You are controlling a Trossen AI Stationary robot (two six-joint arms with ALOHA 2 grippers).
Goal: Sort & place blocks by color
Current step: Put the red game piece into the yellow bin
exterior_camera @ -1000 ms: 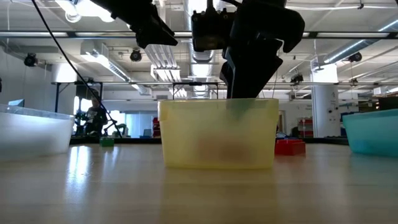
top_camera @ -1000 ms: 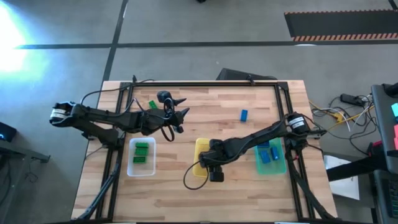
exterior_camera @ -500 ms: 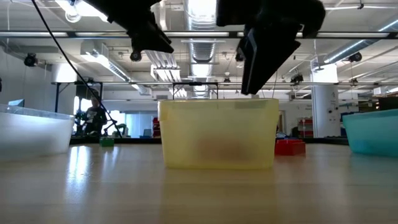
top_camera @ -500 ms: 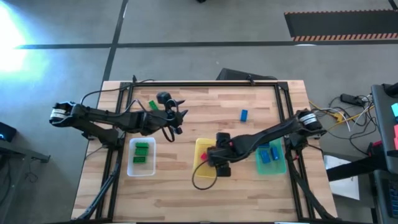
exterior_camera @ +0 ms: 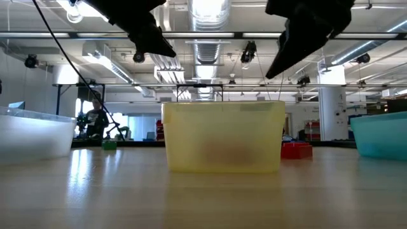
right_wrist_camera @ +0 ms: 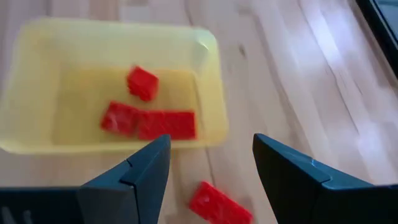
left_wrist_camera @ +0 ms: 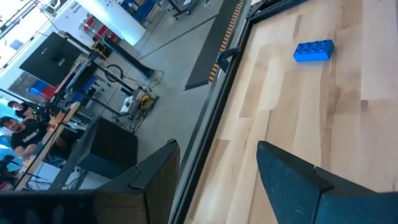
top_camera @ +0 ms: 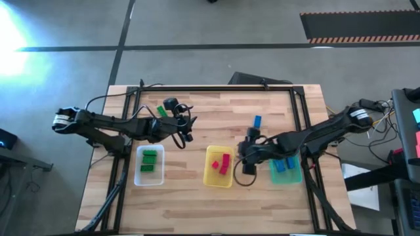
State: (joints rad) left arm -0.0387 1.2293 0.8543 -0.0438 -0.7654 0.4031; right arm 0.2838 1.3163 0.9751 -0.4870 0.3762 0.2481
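High view, three trays (top_camera: pixel 218 177), three red blocks (top_camera: pixel 223 163)

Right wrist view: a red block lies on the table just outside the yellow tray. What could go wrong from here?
1. The open right gripper hangs above the red block, which lies close to the yellow tray; a finger coming down could catch the tray's wall and shove it.
2. The blue block lies loose near that gripper; a swing could knock it away.
The left gripper waits open near the green block.
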